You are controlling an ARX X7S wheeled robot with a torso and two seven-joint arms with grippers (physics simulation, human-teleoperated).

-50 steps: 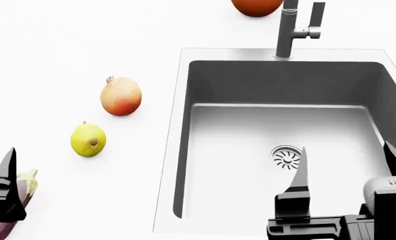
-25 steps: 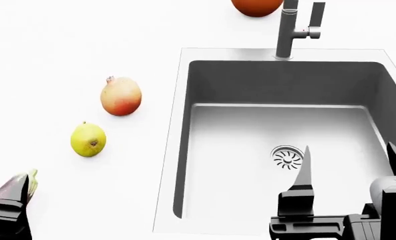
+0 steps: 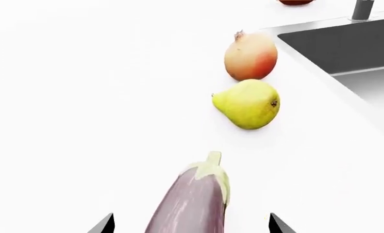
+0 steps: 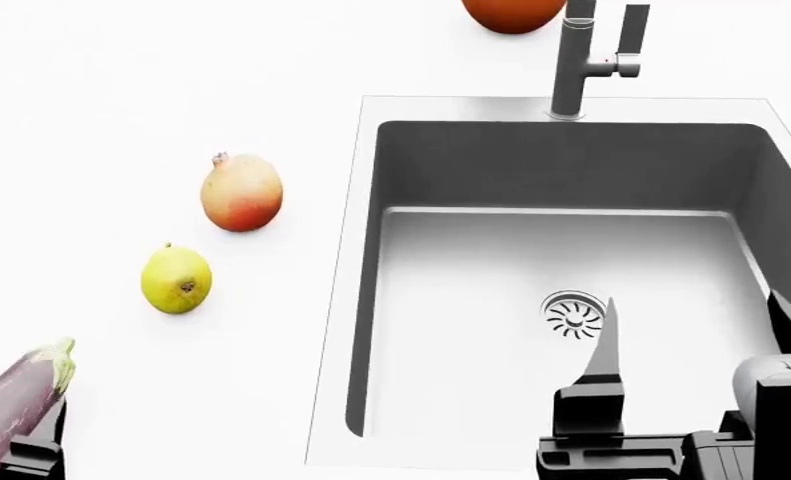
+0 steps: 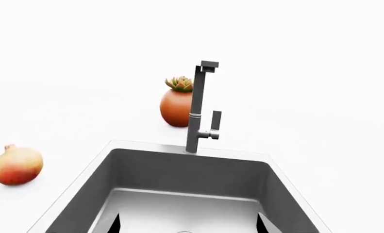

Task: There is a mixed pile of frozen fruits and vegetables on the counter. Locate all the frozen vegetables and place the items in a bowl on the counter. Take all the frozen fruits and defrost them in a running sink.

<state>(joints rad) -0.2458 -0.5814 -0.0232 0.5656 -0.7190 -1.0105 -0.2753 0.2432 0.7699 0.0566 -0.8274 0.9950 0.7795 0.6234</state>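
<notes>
— Left gripper (image 3: pixel 190 224)?
— Fingers spread wide, astride the long purple pale-streaked eggplant (image 3: pixel 193 199) lying on the smooth white counter (image 3: pixel 81 97); contact unclear.
— Right gripper (image 4: pixel 695 350)?
— Spread wide, empty, over the grey steel sink (image 4: pixel 569 250).

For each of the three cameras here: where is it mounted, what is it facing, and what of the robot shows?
Head view: high, looking down on counter and sink; both grippers show at the bottom.
Left wrist view: low behind the left gripper, facing eggplant, pear, pomegranate.
Right wrist view: over the sink, facing faucet; fingertips show.
All share the pomegranate.
</notes>
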